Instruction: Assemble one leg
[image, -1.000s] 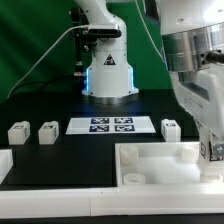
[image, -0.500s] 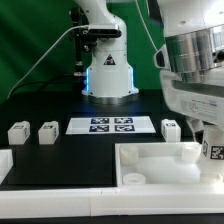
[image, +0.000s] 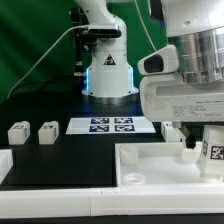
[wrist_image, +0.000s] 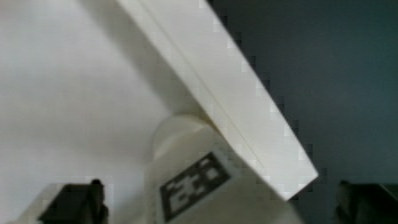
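Closer, wrist view, leg beside tray rim, tool spread

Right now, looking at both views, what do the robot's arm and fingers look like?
The arm is glossy white and rounded, with a grey band. Its base glows blue, bears a triangular warning sign and trails a thin cable. The fingers are dark and blocky.

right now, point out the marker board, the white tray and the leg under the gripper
marker board (image: 111, 125): exterior view, white middle between tags
white tray (image: 150, 152): exterior view, raised rim
leg (wrist_image: 199, 185): wrist view, tagged face
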